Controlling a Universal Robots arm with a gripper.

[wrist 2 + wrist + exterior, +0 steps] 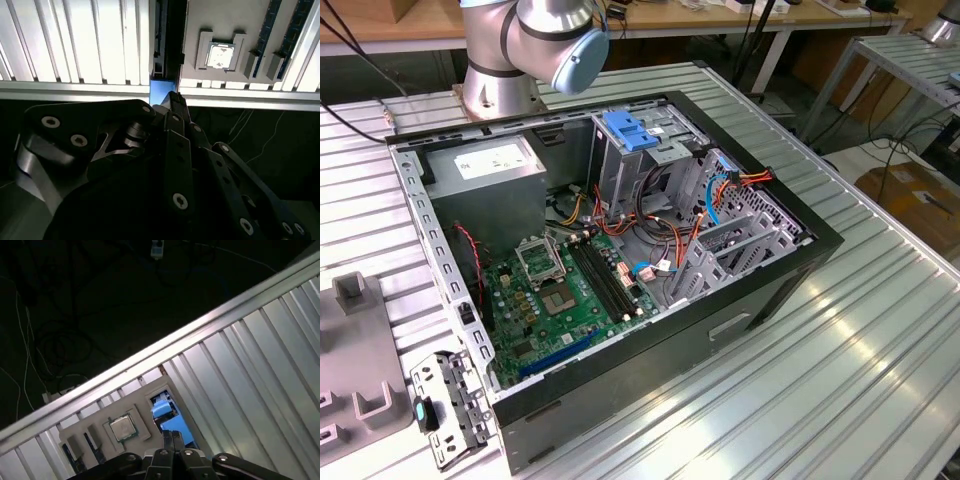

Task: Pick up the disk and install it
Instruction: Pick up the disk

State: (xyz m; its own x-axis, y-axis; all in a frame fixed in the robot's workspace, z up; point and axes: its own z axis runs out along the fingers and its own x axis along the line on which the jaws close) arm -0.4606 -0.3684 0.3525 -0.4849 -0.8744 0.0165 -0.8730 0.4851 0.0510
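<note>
1. Gripper [175,97]: in both wrist views its dark linkage arms converge over the edge of the ribbed aluminium table [75,40], above a grey parts tray [200,20]. The fingers are drawn together, with almost no gap between the tips.
2. The disk [161,92]: its blue plastic carrier shows directly at the fingertips in the second wrist view, with a dark slab running away from it alongside the tray. In the first wrist view the same blue part [175,426] lies just beyond the tips of the gripper [172,436]. Whether the tips pinch the blue plastic or only overlap it cannot be told.
3. Tray contents: a square processor chip [219,56] sits in a raised frame just beside the disk. It also shows in the first wrist view [122,428], on the tray [90,426] that rests on the table [250,370] near its rail.
4. Exterior view: an open computer case [720,330] lies on its side at the centre of the table [840,350]. The green motherboard [570,300] is exposed at its lower left.
5. A grey power-supply box [485,165] occupies the case's upper left corner. A metal drive cage with a blue latch [630,130] stands at the upper centre.
6. The arm's base [520,50] stands at the exterior view's upper left, behind the case.
</note>
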